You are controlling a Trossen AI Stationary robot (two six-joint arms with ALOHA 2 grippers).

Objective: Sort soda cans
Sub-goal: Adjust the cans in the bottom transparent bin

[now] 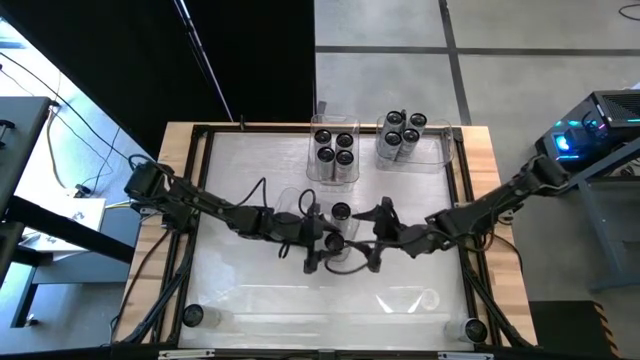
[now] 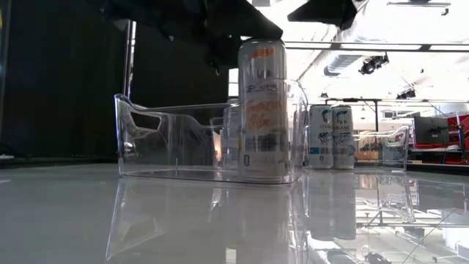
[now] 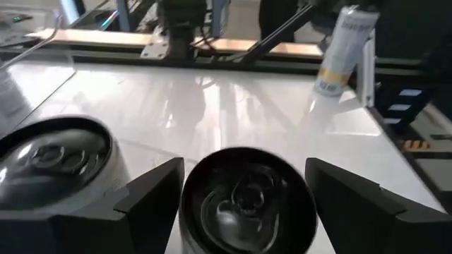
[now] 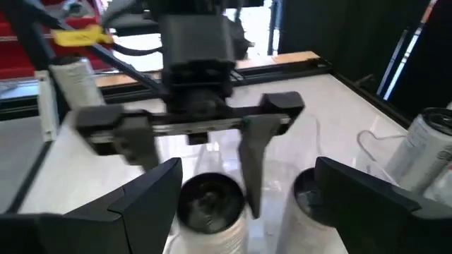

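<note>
While both dark arms are stretched toward the middle of the glossy white counter (image 1: 250, 300), the left pincer (image 3: 244, 194) is seen spread wide on either side of a silvery-grey cylindrical soda can with a dark round top (image 3: 247, 204), its two dark fingers (image 3: 152, 194) standing apart from the can's sides. A second can of the same kind (image 3: 56, 159) is seen just beside it. From above, these cans are placed inside a clear plastic rectangular tray (image 1: 290, 205) at the counter's centre, with the left pincer (image 1: 318, 258) over the tray's near end. At counter height, a tall can with orange lettering (image 2: 264, 110) is shown upright in that tray (image 2: 168, 139).

The right pincer (image 1: 378, 238) is held just beside the left one, also spread wide and holding nothing; past its fingers (image 4: 152, 194) the left pincer and two can tops (image 4: 208, 201) are visible.

Toward the far edge, two more clear trays are found: one (image 1: 333, 150) holds four upright cans, the other (image 1: 440, 150) holds a cluster of five cans (image 1: 402, 135) at its left end. Single cans are stood at the near left corner (image 1: 193, 316) and near right corner (image 1: 474, 328).
</note>
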